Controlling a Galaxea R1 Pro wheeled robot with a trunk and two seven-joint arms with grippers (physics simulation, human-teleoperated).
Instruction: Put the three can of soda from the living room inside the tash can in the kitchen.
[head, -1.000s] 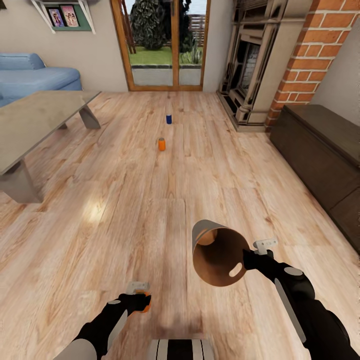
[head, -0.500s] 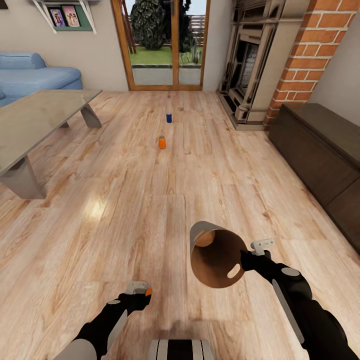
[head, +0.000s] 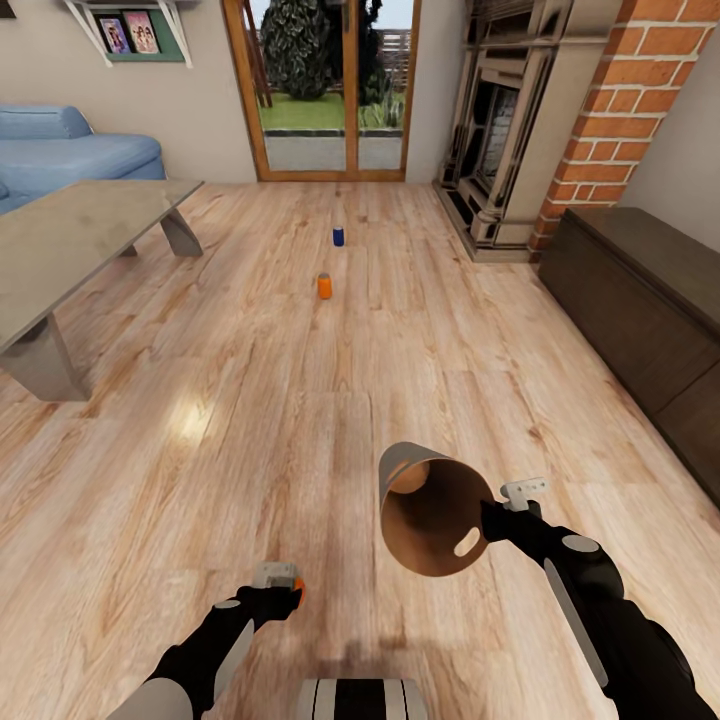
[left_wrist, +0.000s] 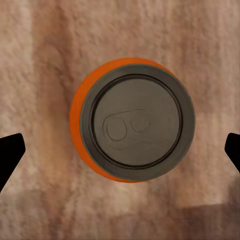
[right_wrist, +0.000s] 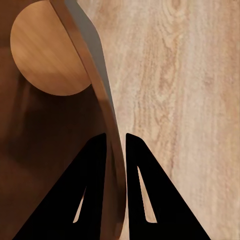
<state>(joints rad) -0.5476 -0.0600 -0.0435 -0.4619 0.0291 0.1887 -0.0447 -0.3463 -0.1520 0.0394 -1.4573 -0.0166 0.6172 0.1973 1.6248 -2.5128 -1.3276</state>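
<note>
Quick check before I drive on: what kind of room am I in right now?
A living room, by the look of it: a blue sofa beside a grey low table, a brick-and-stone fireplace, and wood-framed glass doors to a garden.

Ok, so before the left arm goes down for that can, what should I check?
1. Left gripper open: ok, fingertips wide apart, one on each side of the near orange can.
2. Can centred and upright: ok.
3. Gripper height above the can: cannot tell.
4. Right gripper clamped on the tash can rim: ok.
5. Far orange can and blue can standing on the floor ahead: ok.
</note>
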